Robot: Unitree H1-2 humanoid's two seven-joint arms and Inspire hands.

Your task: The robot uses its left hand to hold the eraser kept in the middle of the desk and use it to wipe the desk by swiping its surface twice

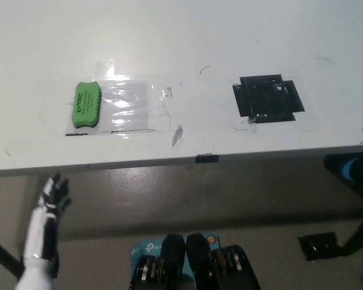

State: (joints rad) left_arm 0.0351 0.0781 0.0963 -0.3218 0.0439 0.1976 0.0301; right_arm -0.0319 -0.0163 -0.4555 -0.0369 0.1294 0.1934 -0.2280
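While the left robot hand (54, 192) hangs empty, fingers apart, in front of the desk edge, the green eraser (86, 105) could be knocked sideways.

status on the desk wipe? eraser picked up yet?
Not yet. Nothing looks done: the green eraser lies untouched on the desk. In hand: nothing; the left robot hand is in front of the desk edge, holding nothing. Left: grasp and both swipes. The right hand is out of view.

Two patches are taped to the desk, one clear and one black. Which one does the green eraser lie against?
The clear patch: the green eraser lies at its left end. The black patch sits apart to the right with nothing on it.
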